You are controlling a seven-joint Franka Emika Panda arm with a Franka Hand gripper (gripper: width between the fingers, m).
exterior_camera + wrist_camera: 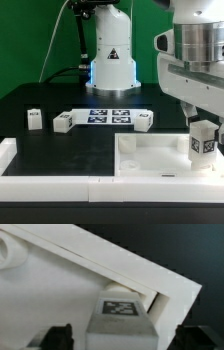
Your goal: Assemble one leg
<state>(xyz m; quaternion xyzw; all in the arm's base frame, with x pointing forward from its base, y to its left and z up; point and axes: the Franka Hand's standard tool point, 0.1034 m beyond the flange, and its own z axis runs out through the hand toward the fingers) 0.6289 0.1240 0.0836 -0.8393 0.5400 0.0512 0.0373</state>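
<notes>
The leg (120, 308) is a white blocky peg with a black-and-white tag on its face. It stands upright at a corner of the large white panel (60, 286). In the exterior view this leg (204, 141) is at the panel's (150, 157) corner on the exterior view's right. My gripper (126, 338) straddles the leg's upper end, with a gap showing between the leg and each finger (58, 336), so it is open. In the exterior view the gripper (203, 120) hangs directly over the leg.
Three more legs lie on the black table: one (35, 119) at the exterior view's left, one (65, 122) and one (143, 121) at the ends of the marker board (110, 115). A white rail (60, 186) runs along the front. The robot base (110, 60) stands behind.
</notes>
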